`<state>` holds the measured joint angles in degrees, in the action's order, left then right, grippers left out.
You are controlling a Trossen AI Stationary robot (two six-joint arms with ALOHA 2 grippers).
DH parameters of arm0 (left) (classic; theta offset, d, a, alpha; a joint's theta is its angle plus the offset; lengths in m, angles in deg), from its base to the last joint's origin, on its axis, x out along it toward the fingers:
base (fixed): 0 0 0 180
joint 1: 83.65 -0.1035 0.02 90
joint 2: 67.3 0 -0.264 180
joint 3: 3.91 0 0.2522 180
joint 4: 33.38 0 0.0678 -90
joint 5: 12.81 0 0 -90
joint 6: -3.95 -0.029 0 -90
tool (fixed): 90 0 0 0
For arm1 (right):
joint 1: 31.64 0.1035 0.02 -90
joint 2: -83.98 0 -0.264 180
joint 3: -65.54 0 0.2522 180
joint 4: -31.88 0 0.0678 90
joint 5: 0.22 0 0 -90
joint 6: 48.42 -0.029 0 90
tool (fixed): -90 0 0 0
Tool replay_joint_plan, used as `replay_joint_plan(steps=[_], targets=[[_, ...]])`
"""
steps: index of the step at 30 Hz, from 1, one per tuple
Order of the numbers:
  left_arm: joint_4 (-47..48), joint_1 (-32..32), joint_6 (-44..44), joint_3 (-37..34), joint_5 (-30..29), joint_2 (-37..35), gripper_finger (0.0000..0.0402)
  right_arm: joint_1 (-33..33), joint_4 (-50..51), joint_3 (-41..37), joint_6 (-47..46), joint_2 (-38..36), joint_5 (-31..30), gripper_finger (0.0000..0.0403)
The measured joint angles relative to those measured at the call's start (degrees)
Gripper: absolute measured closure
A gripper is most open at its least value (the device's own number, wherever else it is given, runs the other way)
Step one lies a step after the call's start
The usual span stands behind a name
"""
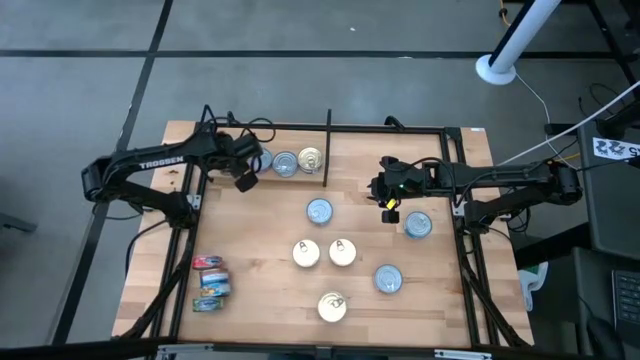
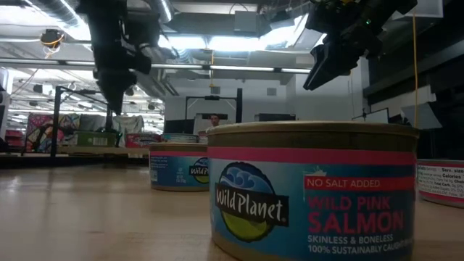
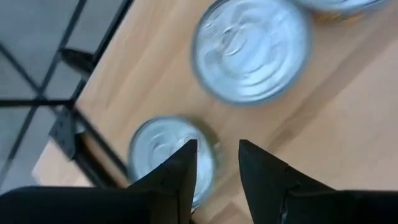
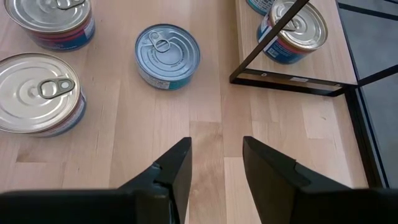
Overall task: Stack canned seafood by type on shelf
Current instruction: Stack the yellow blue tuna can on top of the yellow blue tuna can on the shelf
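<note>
Beneath the left end effector (image 3: 214, 163), fingers apart, sits a silver-blue tin (image 3: 165, 155) hidden overhead.

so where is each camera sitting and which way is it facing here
High view: overhead, looking straight down on the shelf; both arms show, left end effector, right end effector.
Low view: at board height, looking level past a salmon tin; both arms hang in from above.
Left wrist view: looks down past its own open fingers at silver-blue tins.
Right wrist view: looks down past its own fingers; shares the black divider bar with the high view.
</note>
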<state>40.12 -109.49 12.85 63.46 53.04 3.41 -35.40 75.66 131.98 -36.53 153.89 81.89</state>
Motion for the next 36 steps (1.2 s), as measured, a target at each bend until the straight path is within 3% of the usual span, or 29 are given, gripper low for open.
replay_joint_plan(steps=[5,11,19,29,36], targets=[[-3.6,3.0,0.0,1.4,6.5,0.0,0.0288,0.0,0.0,0.0,0.0,0.0,0.0,0.026],[-19.0,7.8,-1.9,1.4,14.2,0.0,0.0288,0.0,-0.6,0.0,0.0,0.0,0.0,0.026],[-38.5,15.0,-9.5,1.4,15.5,0.3,0.0288,0.0,-4.6,0.0,0.9,1.2,0.0,0.026],[-41.6,19.2,-10.8,1.4,15.5,1.6,0.0288,0.0,-10.1,0.0,1.5,3.8,-0.1,0.026],[-41.2,19.5,-10.8,1.4,15.4,4.4,0.0288,0.0,-19.2,0.0,-1.4,8.0,-1.9,0.026]])
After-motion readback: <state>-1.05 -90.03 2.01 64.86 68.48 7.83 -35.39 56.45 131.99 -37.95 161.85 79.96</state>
